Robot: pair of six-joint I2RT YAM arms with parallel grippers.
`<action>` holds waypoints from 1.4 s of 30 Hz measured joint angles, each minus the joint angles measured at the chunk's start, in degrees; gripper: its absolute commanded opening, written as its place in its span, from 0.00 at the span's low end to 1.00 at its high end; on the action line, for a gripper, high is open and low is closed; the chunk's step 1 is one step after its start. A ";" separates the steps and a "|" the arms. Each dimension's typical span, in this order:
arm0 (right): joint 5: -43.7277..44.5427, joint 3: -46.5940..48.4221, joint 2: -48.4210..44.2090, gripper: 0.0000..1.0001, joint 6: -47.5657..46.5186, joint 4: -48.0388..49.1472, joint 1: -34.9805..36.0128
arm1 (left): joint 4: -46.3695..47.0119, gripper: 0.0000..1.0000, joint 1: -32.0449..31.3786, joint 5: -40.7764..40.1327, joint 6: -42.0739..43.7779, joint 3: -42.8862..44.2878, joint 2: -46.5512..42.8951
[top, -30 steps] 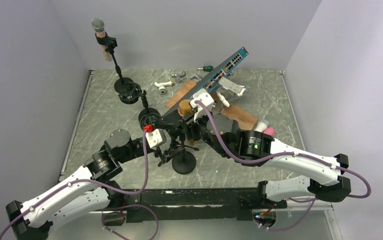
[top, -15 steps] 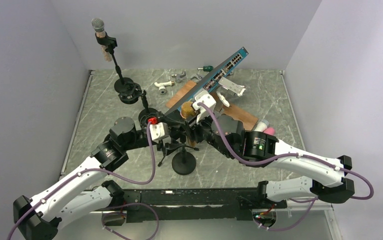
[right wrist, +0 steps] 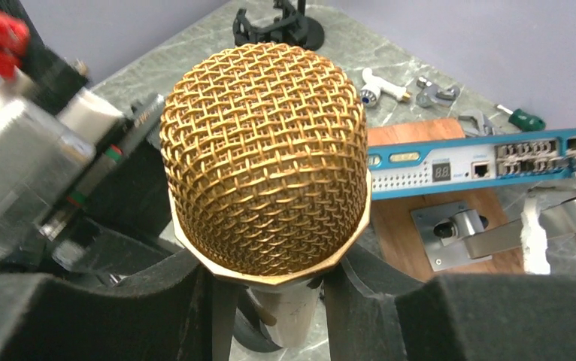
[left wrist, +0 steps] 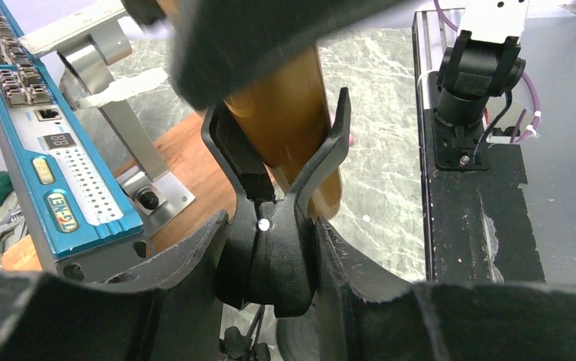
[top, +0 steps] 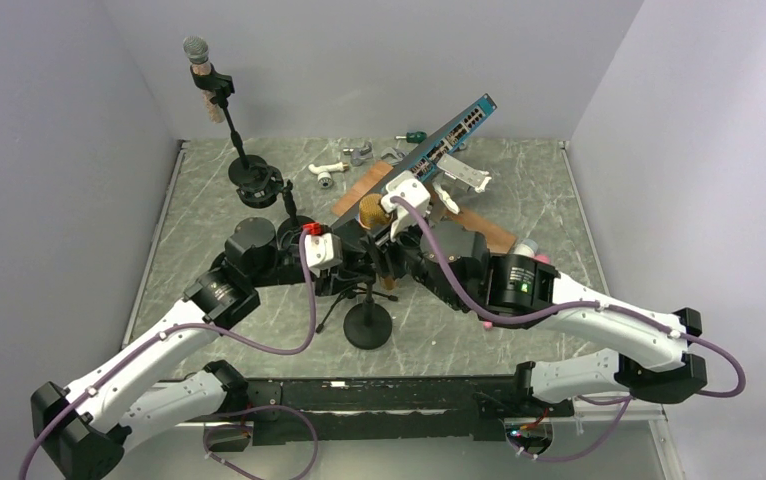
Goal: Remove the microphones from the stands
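A microphone with a gold mesh head [top: 370, 212] sits in the black clip [left wrist: 274, 248] of a short stand with a round base [top: 367, 325] at the table's middle. My right gripper [top: 387, 240] comes in from the right. In the right wrist view it [right wrist: 285, 312] is shut on the microphone's body just under the head [right wrist: 266, 158]. My left gripper [top: 354, 264] reaches in from the left. In the left wrist view it [left wrist: 270, 263] is shut on the clip's neck, below the gold body [left wrist: 285, 113].
A taller stand [top: 254, 180] with a grey-headed microphone [top: 196, 48] stands at the back left. A tilted blue network switch [top: 449, 135] rests over a wooden board [top: 479, 230] behind the arms. White fittings [top: 329, 172] and a green-handled screwdriver [top: 414, 137] lie near the back wall.
My left arm has moved only slightly at the stand and its jaws have closed from wide open onto the clip. The right gripper has kept its hold on the microphone and shifted slightly.
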 measured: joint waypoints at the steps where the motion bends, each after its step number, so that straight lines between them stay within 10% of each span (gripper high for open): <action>1: 0.42 1.46 0.55 0.04 0.07 -0.74 0.04 | -0.15 0.00 0.02 0.07 -0.07 -0.02 -0.09; 9: 10.05 8.70 -2.34 0.00 1.01 -4.20 0.35 | -4.37 0.00 0.15 0.15 -0.15 0.48 -2.01; 24: 19.15 -8.72 -16.68 0.00 7.23 -0.52 0.09 | -22.29 0.00 -0.11 -12.24 -6.84 5.29 -12.17; 32: 19.76 -10.95 -17.38 0.00 9.42 -0.20 0.09 | -32.20 0.00 -0.13 -29.55 -12.33 8.17 -17.73; 42: 18.34 -13.03 -20.35 0.00 11.80 -0.46 0.09 | -36.17 0.00 1.53 -70.20 -16.59 13.75 -14.67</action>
